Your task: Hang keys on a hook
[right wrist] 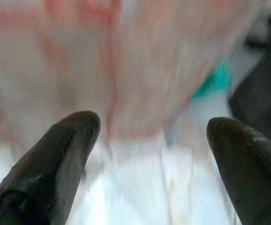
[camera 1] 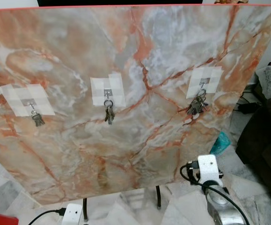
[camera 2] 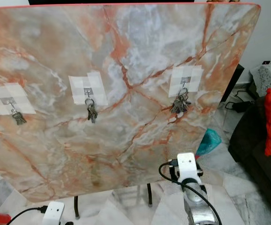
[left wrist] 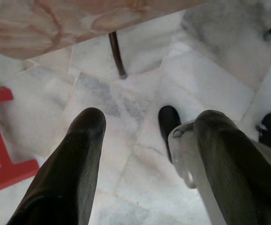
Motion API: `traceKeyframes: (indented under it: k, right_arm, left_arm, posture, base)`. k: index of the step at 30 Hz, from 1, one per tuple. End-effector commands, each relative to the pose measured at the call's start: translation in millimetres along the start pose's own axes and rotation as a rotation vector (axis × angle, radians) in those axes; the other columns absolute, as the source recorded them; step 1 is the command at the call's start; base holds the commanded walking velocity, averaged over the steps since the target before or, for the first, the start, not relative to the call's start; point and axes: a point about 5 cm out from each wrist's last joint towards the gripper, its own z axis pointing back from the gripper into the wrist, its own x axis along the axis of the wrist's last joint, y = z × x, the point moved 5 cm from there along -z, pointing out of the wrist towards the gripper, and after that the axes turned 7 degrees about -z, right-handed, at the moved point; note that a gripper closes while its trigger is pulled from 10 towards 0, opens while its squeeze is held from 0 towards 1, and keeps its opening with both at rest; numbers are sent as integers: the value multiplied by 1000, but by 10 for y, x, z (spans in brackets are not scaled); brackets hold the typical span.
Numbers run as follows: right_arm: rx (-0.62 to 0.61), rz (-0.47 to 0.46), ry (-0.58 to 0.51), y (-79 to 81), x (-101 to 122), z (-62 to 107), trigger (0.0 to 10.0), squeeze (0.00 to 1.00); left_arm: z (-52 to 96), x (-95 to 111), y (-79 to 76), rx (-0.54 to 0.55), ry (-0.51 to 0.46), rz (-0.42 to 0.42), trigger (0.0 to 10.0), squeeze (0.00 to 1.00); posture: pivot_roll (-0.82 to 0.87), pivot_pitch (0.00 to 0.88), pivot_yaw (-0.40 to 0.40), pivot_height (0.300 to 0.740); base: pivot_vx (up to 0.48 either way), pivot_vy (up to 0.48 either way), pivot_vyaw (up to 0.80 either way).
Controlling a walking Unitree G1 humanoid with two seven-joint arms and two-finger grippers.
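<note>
All three key bunches look hung, so just back off clean without bumping the marble board. The right-hand key bunch hangs on its taped hook, well above the right tool, spread and empty. Left tool, also spread, points at the floor.

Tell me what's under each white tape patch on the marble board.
Each of the three tape patches on the marble board frames a small metal hook with a key bunch hanging below. The tape hides how each hook is fixed to the board.
</note>
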Motion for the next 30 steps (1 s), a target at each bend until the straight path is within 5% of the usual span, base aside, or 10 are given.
traceKeyframes:
  k: [1,7,10,17,30]
  right_arm:
    - [7,-45,144,38,-411,52,10000,0]
    - [9,-74,265,100,-753,137,10000,0]
    - [5,-121,395,149,-1116,283,10000,0]
    - [22,-105,402,115,-1192,324,10000,0]
    - [47,-71,419,118,-1281,374,10000,0]
  left_arm:
    - [5,-50,-24,-3,22,-12,10000,0]
    - [3,-52,-33,-6,27,-9,10000,0]
    - [0,-41,-29,3,26,20,10000,0]
    - [0,-41,2,10,27,27,10000,0]
    - [-1,-35,-4,12,26,32,10000,0]
  posture:
    - [21,0,-52,740]
    - [26,0,-53,740]
    - [45,0,-63,740]
    - [44,0,-59,740]
    - [53,0,-62,740]
  base:
    - [0,0,0]
    - [0,0,0]
    - [0,0,0]
    - [0,0,0]
    - [0,0,800]
